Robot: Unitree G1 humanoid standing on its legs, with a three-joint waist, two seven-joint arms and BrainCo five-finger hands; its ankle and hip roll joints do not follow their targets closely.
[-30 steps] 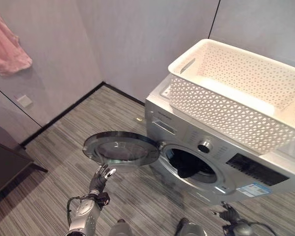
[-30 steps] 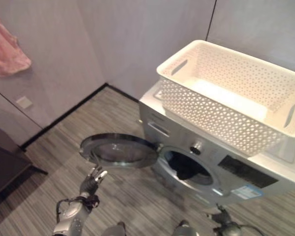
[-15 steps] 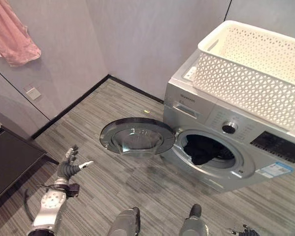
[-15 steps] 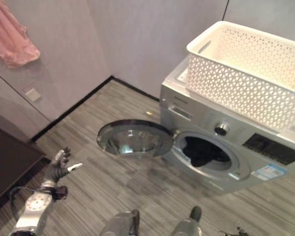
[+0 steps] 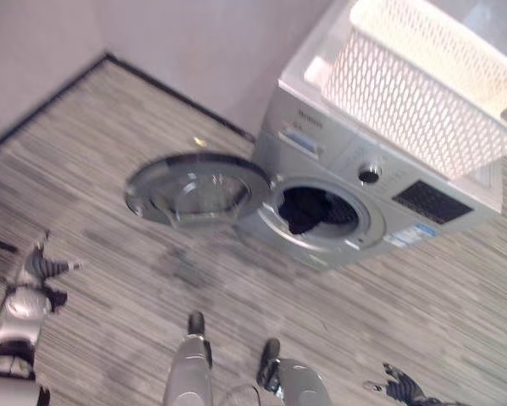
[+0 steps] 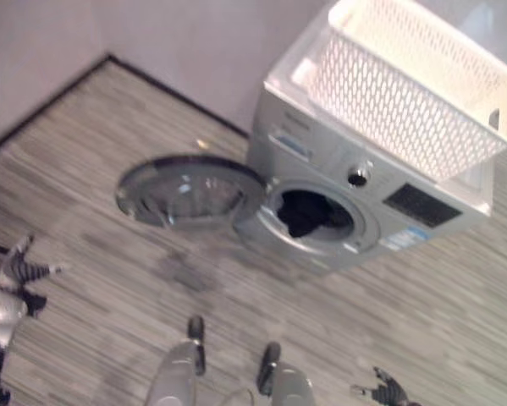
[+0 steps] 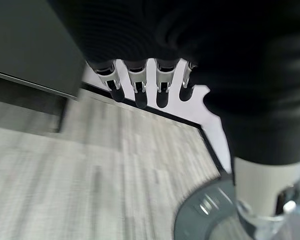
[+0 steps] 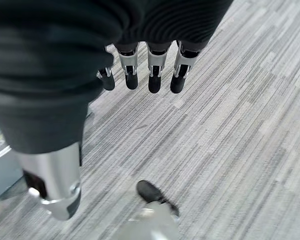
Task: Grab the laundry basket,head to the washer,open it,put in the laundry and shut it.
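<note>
L robot hand (image 5: 40, 267) hung low over the floor (image 5: 109, 211), fingers loosely spread, holding nothing. Washer door (image 5: 195, 188) stood swung wide to its right, well apart. Past the door, washer (image 5: 380, 182) w/ dark laundry (image 5: 302, 210) in the drum; white basket (image 5: 422, 80) on top. R robot hand (image 5: 397, 388) hung near the floor, well in front of washer, fingers relaxed, holding nothing.
</note>
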